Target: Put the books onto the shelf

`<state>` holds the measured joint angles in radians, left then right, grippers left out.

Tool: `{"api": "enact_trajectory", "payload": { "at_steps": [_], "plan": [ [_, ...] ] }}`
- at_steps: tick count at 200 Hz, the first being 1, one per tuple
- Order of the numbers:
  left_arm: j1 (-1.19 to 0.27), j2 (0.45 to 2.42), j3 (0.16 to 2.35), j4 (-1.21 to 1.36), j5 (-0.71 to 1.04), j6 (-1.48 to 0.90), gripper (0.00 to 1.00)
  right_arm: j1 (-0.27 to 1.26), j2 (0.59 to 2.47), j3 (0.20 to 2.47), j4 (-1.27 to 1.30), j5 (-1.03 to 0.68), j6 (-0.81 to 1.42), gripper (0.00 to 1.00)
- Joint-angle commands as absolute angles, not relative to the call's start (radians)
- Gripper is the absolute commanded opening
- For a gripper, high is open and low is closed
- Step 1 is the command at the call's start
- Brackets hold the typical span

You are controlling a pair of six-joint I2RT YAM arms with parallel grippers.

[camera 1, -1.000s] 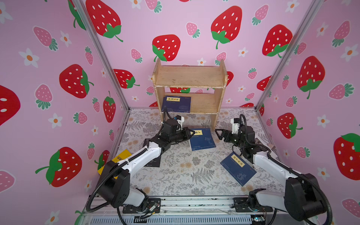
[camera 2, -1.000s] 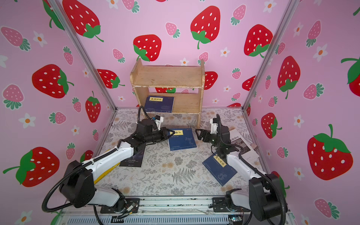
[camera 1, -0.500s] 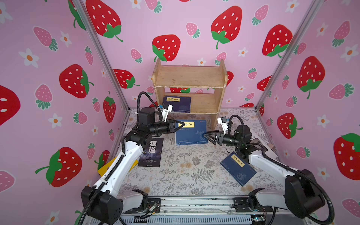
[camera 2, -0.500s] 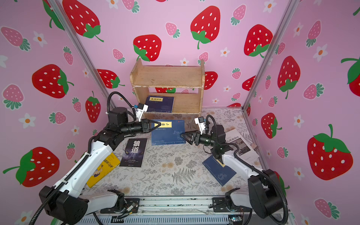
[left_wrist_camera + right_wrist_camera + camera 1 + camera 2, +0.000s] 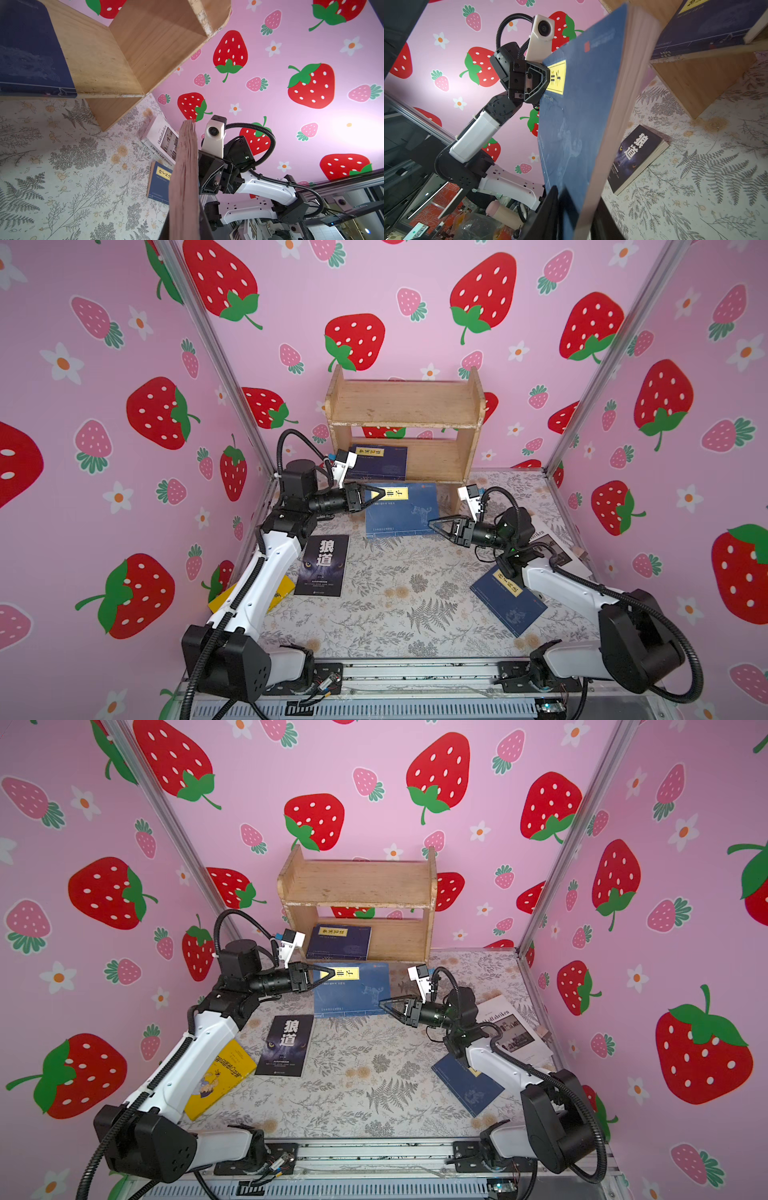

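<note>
Item: thin navy book with yellow title label (image 5: 401, 508) | Change: lifted off floral surface (image 5: 395, 593); right pincer (image 5: 432, 524) now closing on its corner | Grip: left pincer (image 5: 380, 494) pinching label edge | Location: airborne before light-wood two-tier shelf (image 5: 405, 406) | Outlook: two-handed shelving likely

I count six books. Three are navy with yellow labels: the held navy book (image 5: 401, 510) between my two pincers, the shelved navy book (image 5: 380, 462) just beyond my left pincer (image 5: 383, 492), and the loose navy book (image 5: 509, 605) behind my right pincer (image 5: 431, 523), beside that arm. One black book (image 5: 322, 566) lies behind my left pincer. One yellow book (image 5: 224, 1073) lies further back, partly under that arm. One white book (image 5: 513, 1029) sits behind my right pincer, to its outer side. There is one shelf (image 5: 405, 404), with two tiers, on one bench (image 5: 395, 605).
</note>
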<state>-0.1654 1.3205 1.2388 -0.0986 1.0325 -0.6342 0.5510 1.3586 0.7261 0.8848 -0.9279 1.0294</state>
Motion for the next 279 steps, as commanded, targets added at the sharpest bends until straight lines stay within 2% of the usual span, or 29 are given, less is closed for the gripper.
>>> {"api": "enact_trajectory", "payload": {
  "at_steps": [1,10,38,54,84,102,140,161,193,250,279],
  "plan": [
    [-0.156,1.342,1.295,-0.042,1.064,-0.651,0.18,0.558,1.372,0.751,0.941,-0.892,1.075,0.15],
    [-0.147,1.344,1.305,-0.037,1.055,-0.656,0.24,0.559,1.386,0.767,0.918,-0.855,1.081,0.06],
    [-0.127,1.328,1.330,-0.047,0.994,-0.661,0.57,0.561,1.452,0.799,0.979,-0.801,1.165,0.05],
    [-0.102,1.287,1.341,-0.134,0.892,-0.613,0.67,0.562,1.480,0.804,1.037,-0.756,1.218,0.04],
    [-0.066,1.123,1.258,-0.257,0.570,-0.538,0.89,0.571,1.498,0.816,1.100,-0.655,1.266,0.04],
    [-0.047,1.045,1.185,-0.280,0.488,-0.544,0.97,0.574,1.519,0.850,1.085,-0.621,1.276,0.04],
    [-0.043,1.031,1.011,-0.164,0.570,-0.708,0.99,0.590,1.605,0.932,1.128,-0.599,1.338,0.03],
    [-0.044,1.072,0.939,-0.004,0.639,-0.824,0.94,0.603,1.657,0.982,1.145,-0.606,1.366,0.03],
    [-0.044,1.137,0.936,0.138,0.676,-0.900,0.82,0.625,1.705,1.023,1.154,-0.587,1.391,0.03],
    [-0.076,1.221,0.956,0.306,0.655,-0.979,0.78,0.669,1.781,1.126,1.115,-0.559,1.397,0.03],
    [-0.090,1.270,0.992,0.334,0.603,-1.003,0.69,0.681,1.814,1.163,1.113,-0.561,1.407,0.03]
  ]
}}
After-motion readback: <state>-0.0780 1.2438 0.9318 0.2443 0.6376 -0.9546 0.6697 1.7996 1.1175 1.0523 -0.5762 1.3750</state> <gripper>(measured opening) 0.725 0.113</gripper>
